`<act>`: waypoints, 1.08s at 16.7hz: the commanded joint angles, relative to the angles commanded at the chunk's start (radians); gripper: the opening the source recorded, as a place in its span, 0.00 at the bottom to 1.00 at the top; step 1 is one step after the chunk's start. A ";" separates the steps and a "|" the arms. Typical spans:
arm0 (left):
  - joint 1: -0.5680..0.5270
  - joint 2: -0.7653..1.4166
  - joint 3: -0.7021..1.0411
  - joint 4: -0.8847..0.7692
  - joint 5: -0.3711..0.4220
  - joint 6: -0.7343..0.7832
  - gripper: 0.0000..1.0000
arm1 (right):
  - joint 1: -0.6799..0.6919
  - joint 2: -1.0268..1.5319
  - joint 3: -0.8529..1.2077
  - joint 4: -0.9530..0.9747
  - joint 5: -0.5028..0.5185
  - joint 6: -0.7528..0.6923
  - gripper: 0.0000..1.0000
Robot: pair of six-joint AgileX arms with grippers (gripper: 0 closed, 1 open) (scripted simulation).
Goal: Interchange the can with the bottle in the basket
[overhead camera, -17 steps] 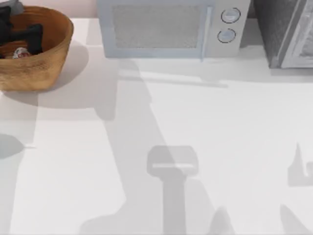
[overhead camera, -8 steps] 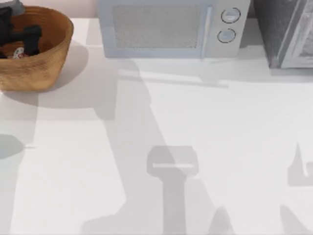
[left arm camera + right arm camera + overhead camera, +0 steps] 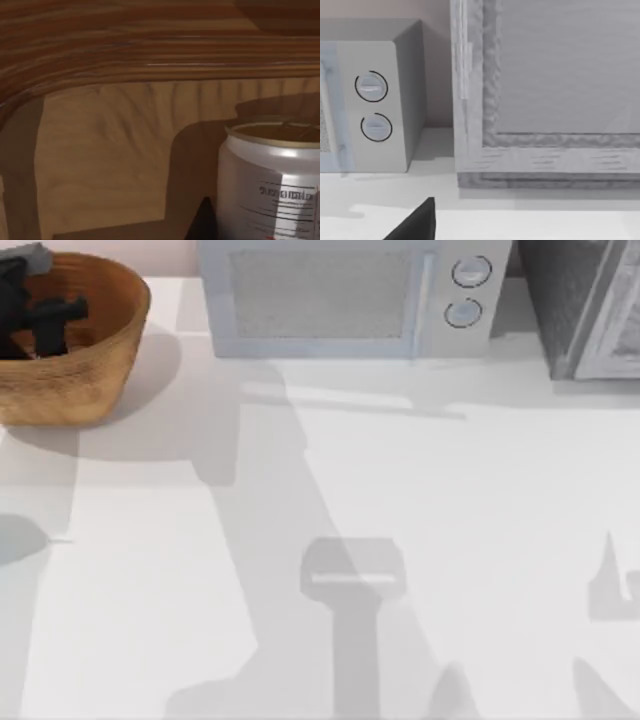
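The wicker basket (image 3: 95, 360) stands at the far left corner of the table (image 3: 420, 540), left of the microwave oven (image 3: 345, 295). In the top view the left gripper (image 3: 42, 322) reaches down inside the basket, and its dark body covers what lies below it. I cannot tell from this view how far the jaws are open, or if they hold something.

The left wrist view looks along the inner wall of the basket (image 3: 100, 160) and shows the can (image 3: 272, 180) standing upright on the basket floor, with silver-white side, printed label and dull gold top. One dark fingertip (image 3: 204, 222) is just beside the can; if it touches I cannot tell.

The right wrist view shows the microwave oven (image 3: 375, 100) with two round knobs, a grey framed cabinet (image 3: 545, 100) beside it, and a dark fingertip (image 3: 417, 222) of the right gripper over the table (image 3: 520, 222). Its jaw opening I cannot tell.
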 joint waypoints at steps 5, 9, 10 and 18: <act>0.000 0.000 0.000 0.000 0.000 0.000 0.00 | 0.000 0.000 0.000 0.000 0.000 0.000 1.00; -0.007 -0.066 -0.037 -0.005 0.003 -0.001 0.00 | 0.000 0.000 0.000 0.000 0.000 0.000 1.00; -0.007 -0.066 -0.037 -0.005 0.003 -0.001 0.00 | 0.000 0.000 0.000 0.000 0.000 0.000 1.00; 0.012 -0.433 -0.395 0.204 -0.071 -0.043 0.00 | 0.000 0.000 0.000 0.000 0.000 0.000 1.00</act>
